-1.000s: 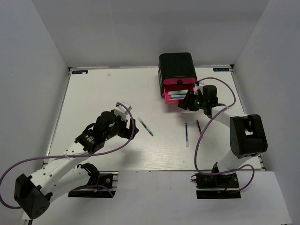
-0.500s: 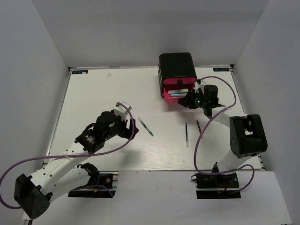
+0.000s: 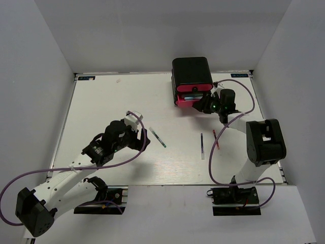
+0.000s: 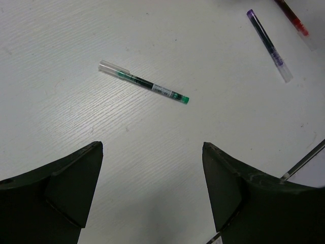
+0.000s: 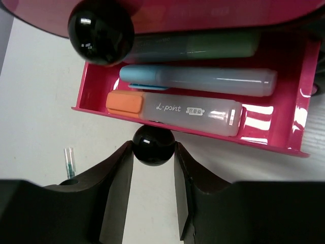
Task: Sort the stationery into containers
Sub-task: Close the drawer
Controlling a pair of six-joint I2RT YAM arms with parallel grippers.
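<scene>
**Knob grip: slip risk**

The knob point(image 5: 154, 144), low centre of frame, is being pinched by the right gripper point(image 5: 152, 152); three markers point(image 5: 198, 81) are lying in the drawer point(image 5: 264, 145). The left gripper point(image 4: 151, 157) is being held wide open, empty, over the green pen point(image 4: 144, 82). An off-axis push could let the round knob slip.

wide free desk point(image 3: 106, 96) left of cabinet point(image 3: 192, 70); right gripper point(image 3: 204, 107) clamping knob point(image 5: 154, 146) blocks open drawer point(image 5: 287, 122) front.
</scene>
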